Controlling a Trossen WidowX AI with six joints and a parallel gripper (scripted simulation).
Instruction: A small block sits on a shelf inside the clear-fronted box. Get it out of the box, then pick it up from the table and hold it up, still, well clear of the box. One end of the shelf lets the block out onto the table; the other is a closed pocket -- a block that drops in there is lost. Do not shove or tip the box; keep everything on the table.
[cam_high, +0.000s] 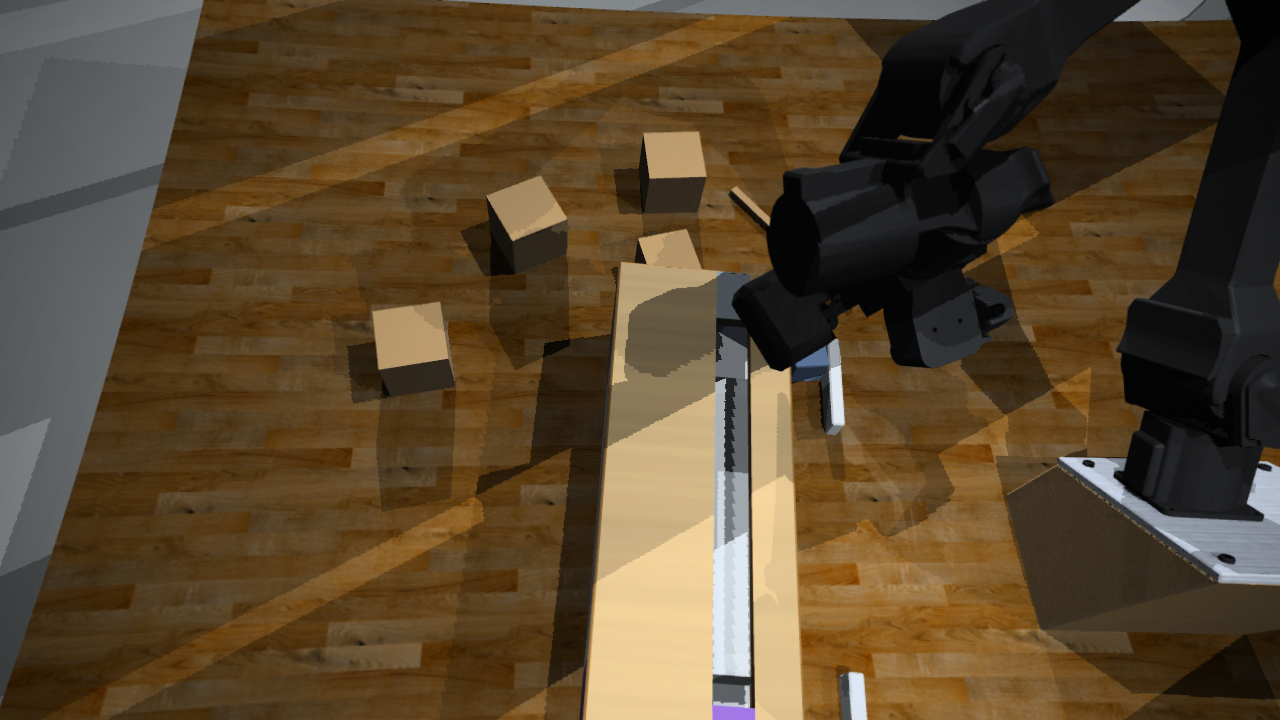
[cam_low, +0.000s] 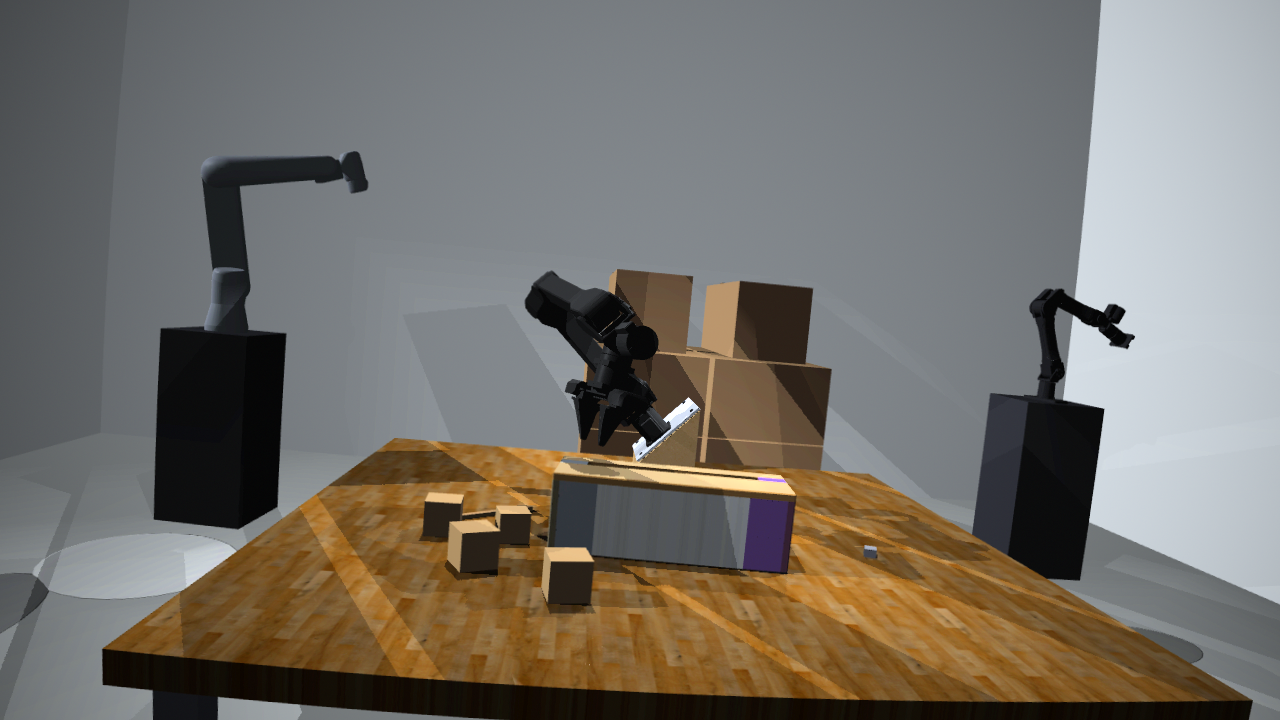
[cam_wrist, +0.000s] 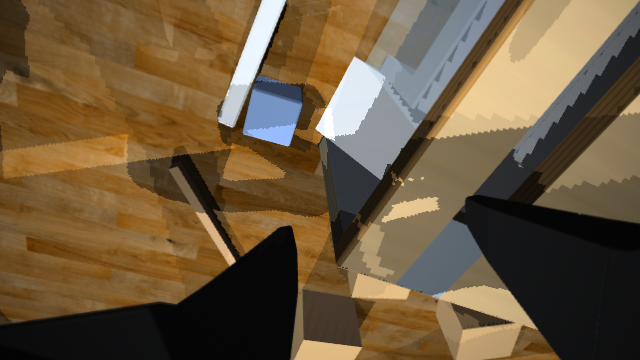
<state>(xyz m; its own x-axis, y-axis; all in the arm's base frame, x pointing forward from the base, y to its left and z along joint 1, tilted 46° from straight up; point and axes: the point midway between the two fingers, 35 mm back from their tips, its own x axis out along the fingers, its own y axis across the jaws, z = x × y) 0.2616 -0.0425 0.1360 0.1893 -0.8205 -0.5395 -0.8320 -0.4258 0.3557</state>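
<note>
The small blue block (cam_high: 810, 362) (cam_wrist: 272, 112) lies on the table just outside the far end of the box, against a white bar (cam_high: 834, 398) (cam_wrist: 252, 60). The long box (cam_high: 662, 447) (cam_low: 671, 528) (cam_wrist: 500, 100) has a tan slotted top and a clear front. My gripper (cam_high: 859, 335) (cam_low: 601, 434) (cam_wrist: 379, 224) is open and empty. It hangs above the box's far end. One finger is over the box top, the other over the table. The block is below and ahead of the fingertips, apart from them.
Several tan cubes (cam_high: 411, 347) (cam_high: 526, 222) (cam_high: 673, 170) (cam_low: 566, 574) stand left of the box's far end. A thin wooden stick (cam_high: 750, 205) (cam_wrist: 205, 215) lies nearby. The box's near end is purple (cam_low: 765, 541). A small grey piece (cam_low: 869, 552) lies to the right.
</note>
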